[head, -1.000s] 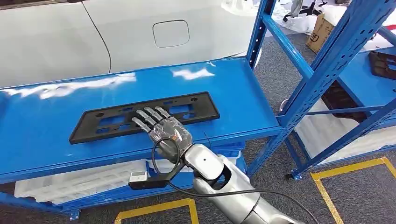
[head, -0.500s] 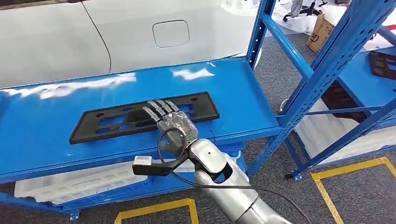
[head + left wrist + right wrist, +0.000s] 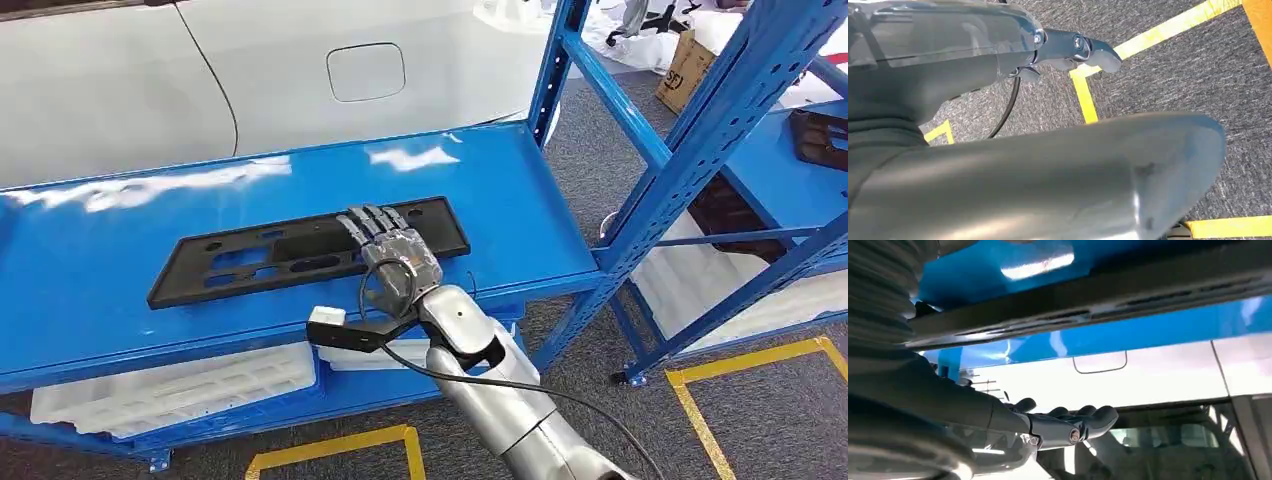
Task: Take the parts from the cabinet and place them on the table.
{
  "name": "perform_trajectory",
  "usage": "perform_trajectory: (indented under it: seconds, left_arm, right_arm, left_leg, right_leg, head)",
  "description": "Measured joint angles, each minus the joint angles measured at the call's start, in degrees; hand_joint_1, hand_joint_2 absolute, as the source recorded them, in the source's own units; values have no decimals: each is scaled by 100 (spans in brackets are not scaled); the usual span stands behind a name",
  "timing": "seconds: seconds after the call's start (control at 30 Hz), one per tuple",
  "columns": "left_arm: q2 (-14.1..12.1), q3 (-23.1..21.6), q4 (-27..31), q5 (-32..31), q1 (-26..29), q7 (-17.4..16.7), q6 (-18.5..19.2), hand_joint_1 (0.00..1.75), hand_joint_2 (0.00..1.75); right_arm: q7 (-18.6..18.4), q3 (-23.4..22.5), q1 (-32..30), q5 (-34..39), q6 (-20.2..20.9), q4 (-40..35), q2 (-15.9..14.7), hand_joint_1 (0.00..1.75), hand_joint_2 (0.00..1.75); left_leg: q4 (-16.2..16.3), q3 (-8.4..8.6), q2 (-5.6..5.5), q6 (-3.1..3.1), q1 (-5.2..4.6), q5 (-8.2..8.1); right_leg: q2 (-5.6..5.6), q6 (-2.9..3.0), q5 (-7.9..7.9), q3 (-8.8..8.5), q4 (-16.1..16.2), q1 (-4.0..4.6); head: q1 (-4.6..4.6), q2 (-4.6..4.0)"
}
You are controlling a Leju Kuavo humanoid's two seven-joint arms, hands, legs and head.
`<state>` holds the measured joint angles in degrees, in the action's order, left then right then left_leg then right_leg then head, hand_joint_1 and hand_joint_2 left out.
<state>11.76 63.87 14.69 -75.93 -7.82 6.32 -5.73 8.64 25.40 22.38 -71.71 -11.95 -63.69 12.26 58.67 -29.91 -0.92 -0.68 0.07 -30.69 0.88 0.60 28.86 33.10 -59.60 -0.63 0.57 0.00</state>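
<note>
Right hand sits flat over the near long edge of the black plastic part, its fingers stretched out side by side across the panel and nothing clasped in them, so it holds nothing. Beneath its palm and running far off to its left lies the part, a long, thin rectangular frame with slots and small holes cut through it, matte black, lying flat on the blue shelf of the cabinet. Only a short stretch of the frame lies to the right of the fingers, so the hand is well off the part's middle. I judge the flat palm-down pose suits a thing too low to pinch from above: pressing on it would let the hand slide it toward the shelf's front lip, where fingers could get under an edge. From the right wrist camera the thumb and dark fingers appear extended with open space around them. Left hand hangs beside the robot's body above grey carpet marked with yellow tape, carrying nothing; whether its fingers are spread or curled I cannot tell.
</note>
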Motion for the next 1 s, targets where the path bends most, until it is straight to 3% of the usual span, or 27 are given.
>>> perform_trajectory:
  seconds: [1.0]
  left_arm:
    - [0, -66, 0, 4, -2, 4, -13, 0, 0]
  right_arm:
    - [111, 7, -10, 155, -18, 651, 411, 0, 175]
  left_leg:
    - [0, 0, 0, -1, 0, 1]
  right_leg:
    - [0, 0, 0, 0, -1, 0]
  head:
    - [0, 0]
